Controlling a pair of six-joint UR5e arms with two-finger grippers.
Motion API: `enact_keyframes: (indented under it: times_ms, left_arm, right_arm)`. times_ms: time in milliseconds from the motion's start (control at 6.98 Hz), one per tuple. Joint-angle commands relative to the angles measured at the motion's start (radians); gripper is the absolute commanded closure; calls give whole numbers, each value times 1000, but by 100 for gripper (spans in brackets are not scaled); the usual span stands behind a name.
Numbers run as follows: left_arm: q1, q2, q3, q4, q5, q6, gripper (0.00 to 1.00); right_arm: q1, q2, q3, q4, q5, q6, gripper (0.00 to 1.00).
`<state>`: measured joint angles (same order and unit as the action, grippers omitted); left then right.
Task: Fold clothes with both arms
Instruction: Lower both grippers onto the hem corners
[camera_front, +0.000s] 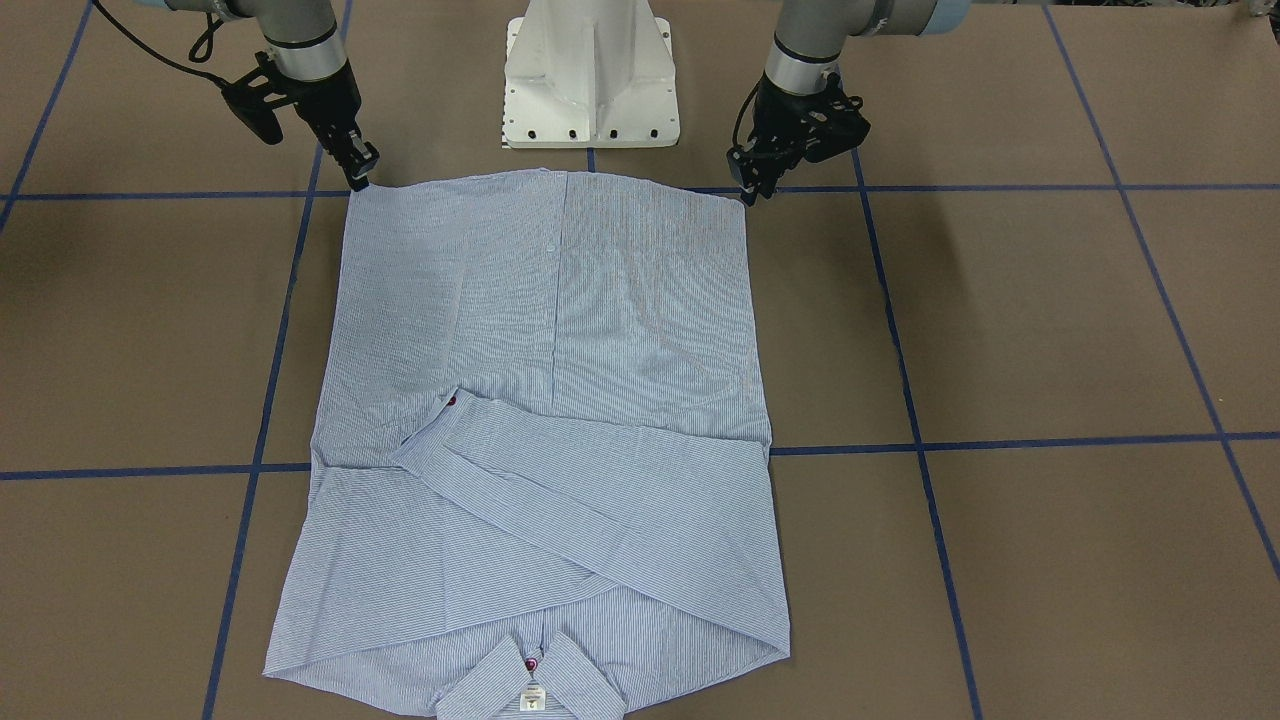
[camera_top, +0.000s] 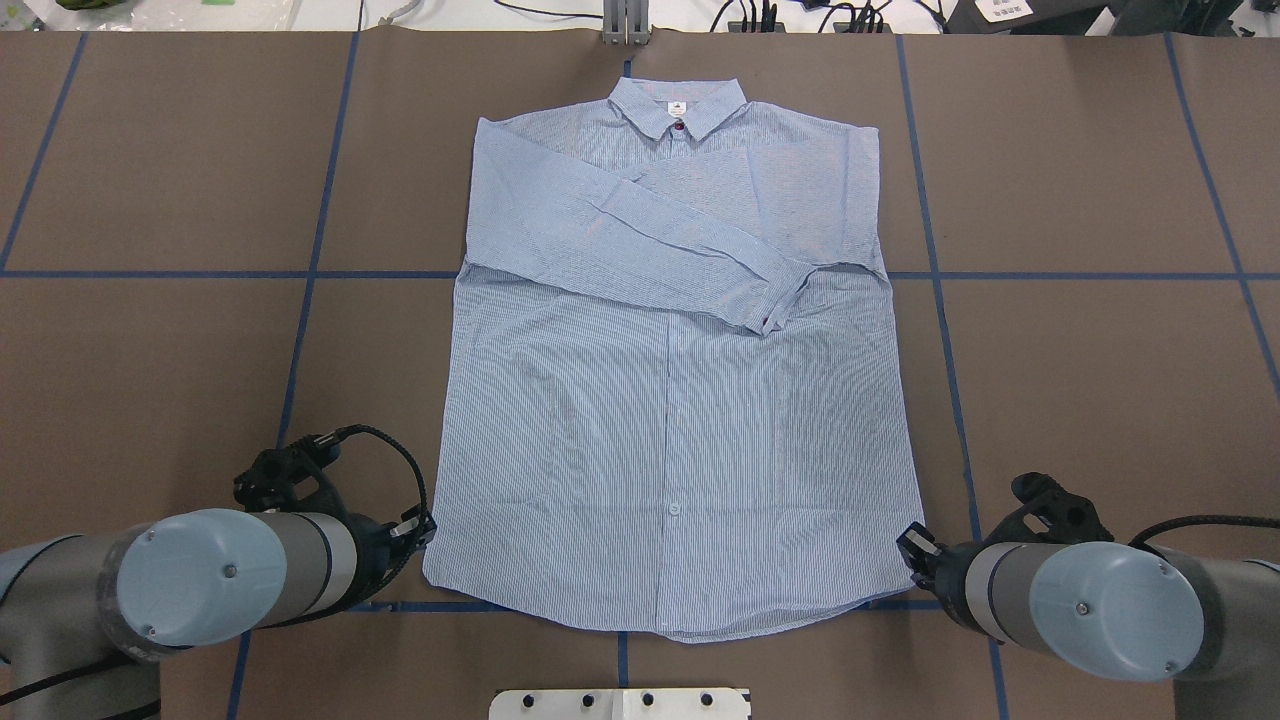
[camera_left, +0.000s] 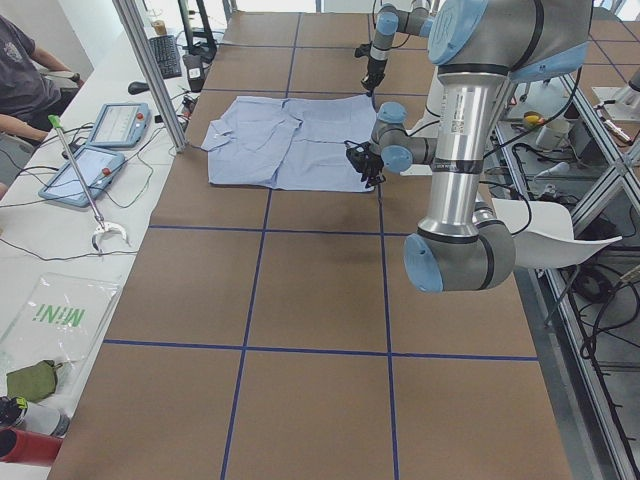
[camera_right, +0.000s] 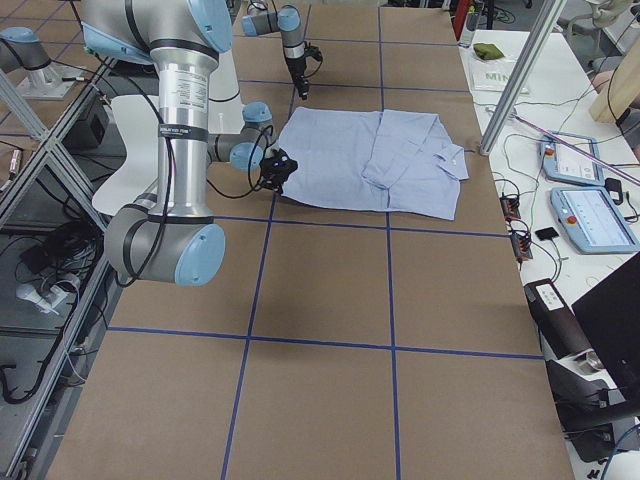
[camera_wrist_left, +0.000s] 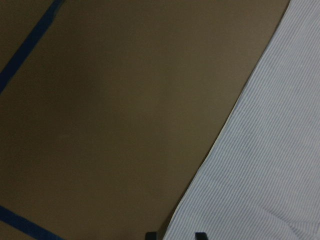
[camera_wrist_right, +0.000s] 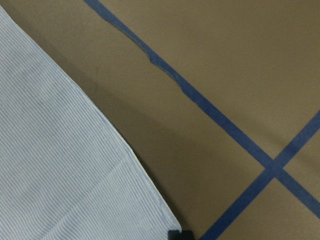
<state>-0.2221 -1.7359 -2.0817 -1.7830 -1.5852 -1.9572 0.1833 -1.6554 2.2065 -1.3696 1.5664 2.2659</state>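
Note:
The light-blue striped shirt (camera_front: 550, 330) lies flat and face up on the brown table, collar (camera_top: 678, 105) far from the robot, one sleeve (camera_top: 640, 240) folded across the chest. My left gripper (camera_top: 425, 530) sits low at the near hem corner. In the left wrist view its two fingertips (camera_wrist_left: 200, 235) stand slightly apart, with the shirt's edge (camera_wrist_left: 270, 150) running between them. My right gripper (camera_front: 360, 180) touches the other hem corner. In the right wrist view it shows as one closed black tip (camera_wrist_right: 179, 234) right at the corner of the shirt (camera_wrist_right: 60, 165).
The white pedestal base (camera_front: 590, 80) stands just behind the hem, between the arms. Blue tape lines (camera_front: 1000, 443) grid the brown table. At the far side a bench holds tablets (camera_left: 88, 172) and cables, a metal post (camera_left: 150, 70) rises there, and a seated person (camera_left: 20, 80) is at that bench.

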Motion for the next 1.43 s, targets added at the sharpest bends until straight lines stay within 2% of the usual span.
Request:
enact_keyframes:
  times_ms: [0, 286, 1289]
  left_arm:
    - [12, -31, 41, 4, 1, -2, 63]
    - [14, -65, 98, 2, 1, 0, 64]
    - [15, -63, 83, 54, -1, 0, 64]
  right_arm:
    - [1, 0, -2, -2, 0, 0, 100]
    - [2, 0, 1, -2, 0, 1, 100]
    - [2, 0, 1, -2, -2, 4, 100]
